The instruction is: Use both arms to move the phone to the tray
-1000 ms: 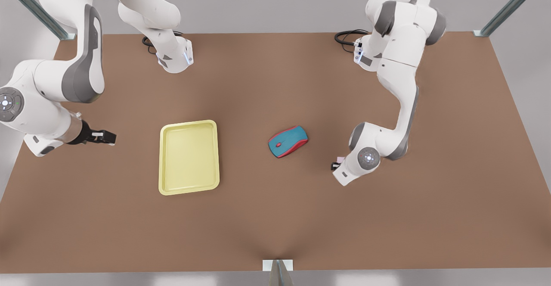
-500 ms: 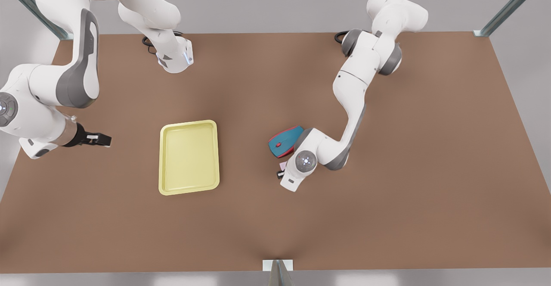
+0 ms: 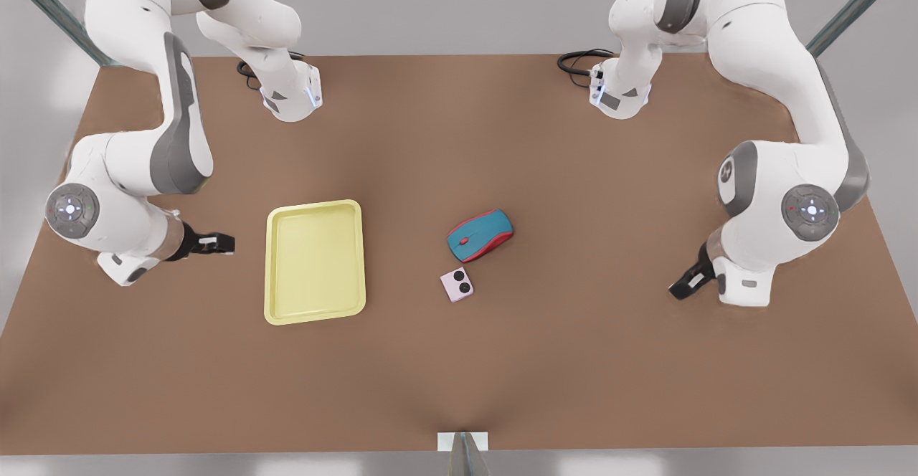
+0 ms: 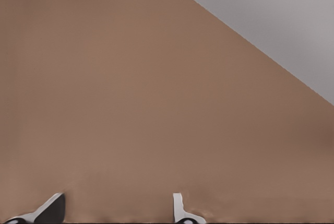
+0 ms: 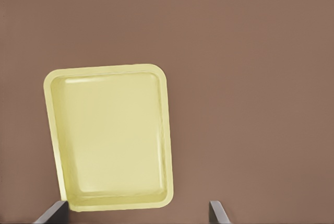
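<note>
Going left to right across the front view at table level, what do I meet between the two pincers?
Right pincer → pale yellow rectangular tray → small pink-lilac square phone → teal-and-red computer mouse → left pincer.

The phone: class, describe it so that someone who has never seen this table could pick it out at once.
Find the yellow tray on the brown table; toward the front view's right lies a teal-and-red mouse. Just beside it, nearer the camera, sits the phone: smaller, flat, pale pink, nearly square, with two black circles.
</note>
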Available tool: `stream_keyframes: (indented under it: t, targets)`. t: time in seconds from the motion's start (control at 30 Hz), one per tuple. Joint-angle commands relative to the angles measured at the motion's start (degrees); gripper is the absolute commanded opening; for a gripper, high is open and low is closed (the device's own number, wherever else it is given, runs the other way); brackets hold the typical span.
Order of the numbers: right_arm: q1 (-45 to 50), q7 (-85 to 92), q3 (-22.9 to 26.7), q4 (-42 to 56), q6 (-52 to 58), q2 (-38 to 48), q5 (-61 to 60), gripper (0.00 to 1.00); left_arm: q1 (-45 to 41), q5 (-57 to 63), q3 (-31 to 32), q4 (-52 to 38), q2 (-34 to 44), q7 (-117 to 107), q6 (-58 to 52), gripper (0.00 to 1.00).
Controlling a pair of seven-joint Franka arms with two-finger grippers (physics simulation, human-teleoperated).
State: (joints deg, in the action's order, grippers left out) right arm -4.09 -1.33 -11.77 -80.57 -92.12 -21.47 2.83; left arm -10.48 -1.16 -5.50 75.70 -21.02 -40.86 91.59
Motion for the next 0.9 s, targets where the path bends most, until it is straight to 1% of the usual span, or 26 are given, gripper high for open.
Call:
stream_keyframes:
  t: [0.0,0.07,0.1,0.13,0.17,0.2,0.27,0.3,0.37,0.4,0.47,0.5,0.57,0.6,0.67,0.73,0.87]
  targets:
    - [3.6,-0.6,-0.4,0.7,-7.5,-3.4,-0.5,1.00,0.5,1.2,0.6,7.3,6.3,48.9,-11.9,1.00]
    - [7.3,-0.7,-0.4,0.4,-13.4,-7.3,-0.5,1.00,0.1,0.7,0.9,3.3,6.9,49.3,-20.7,1.00]
    - [8.9,-0.8,-0.4,0.4,-16.1,-9.6,-0.5,1.00,-0.1,-4.5,1.5,-0.2,4.4,48.5,-21.5,1.00]
    - [9.3,-2.8,-0.4,0.5,-18.0,-11.8,-0.6,1.00,-0.1,-4.6,1.5,-0.6,4.8,48.4,-21.3,1.00]
    - [11.9,-8.0,-0.4,0.9,-19.1,-13.9,-0.5,1.00,-0.1,-4.7,1.6,-0.6,5.2,48.2,-21.6,1.00]
    - [13.2,-10.9,-0.4,0.8,-22.5,-14.8,-0.4,1.00,-0.2,-4.3,1.7,-0.5,4.6,48.4,-21.5,1.00]
    - [18.1,-20.6,-0.3,0.9,-23.2,-16.5,-0.3,1.00,-0.2,-3.8,1.6,-0.5,4.1,48.7,-21.4,1.00]
    - [20.2,-24.9,-0.3,1.1,-25.5,-17.6,-0.5,1.00,-0.2,-3.8,1.5,-0.5,4.1,48.8,-21.4,1.00]
    - [24.8,-34.5,-0.3,10.0,-25.7,-23.7,-0.3,1.00,-0.1,-4.0,1.4,-0.5,4.1,49.2,-21.4,1.00]
    - [26.6,-35.7,-0.1,14.2,-25.7,-26.7,-0.1,1.00,-0.1,-4.1,1.3,-0.3,4.0,49.3,-21.4,1.00]
    - [30.2,-43.0,0.3,26.6,-25.8,-35.2,0.1,1.00,-0.1,-4.2,1.4,0.0,3.6,49.1,-21.1,1.00]
    - [31.5,-45.4,0.2,30.0,-26.1,-37.6,0.1,1.00,-0.1,-4.3,1.4,0.0,3.7,49.1,-21.4,1.00]
    - [34.1,-45.5,-0.1,30.3,-28.6,-38.9,-0.4,1.00,-0.1,-4.6,1.4,-0.1,3.7,49.2,-21.3,1.00]
    - [34.2,-45.5,-0.2,30.3,-28.3,-38.8,-0.7,1.00,-0.1,-4.6,1.4,-0.1,3.6,49.3,-21.1,1.00]
    - [34.3,-47.4,-1.9,30.1,-27.6,-38.6,-0.6,1.00,-0.1,-4.6,1.4,-0.1,3.5,49.3,-20.9,1.00]
    - [34.2,-46.7,-1.7,29.9,-28.1,-38.9,-0.5,1.00,-0.1,-4.6,1.4,-0.2,3.3,49.4,-20.9,1.00]
    - [34.3,-42.9,-1.5,29.9,-31.0,-43.1,-0.3,1.00,-0.1,-5.4,1.7,-0.6,3.6,49.2,-19.8,1.00]
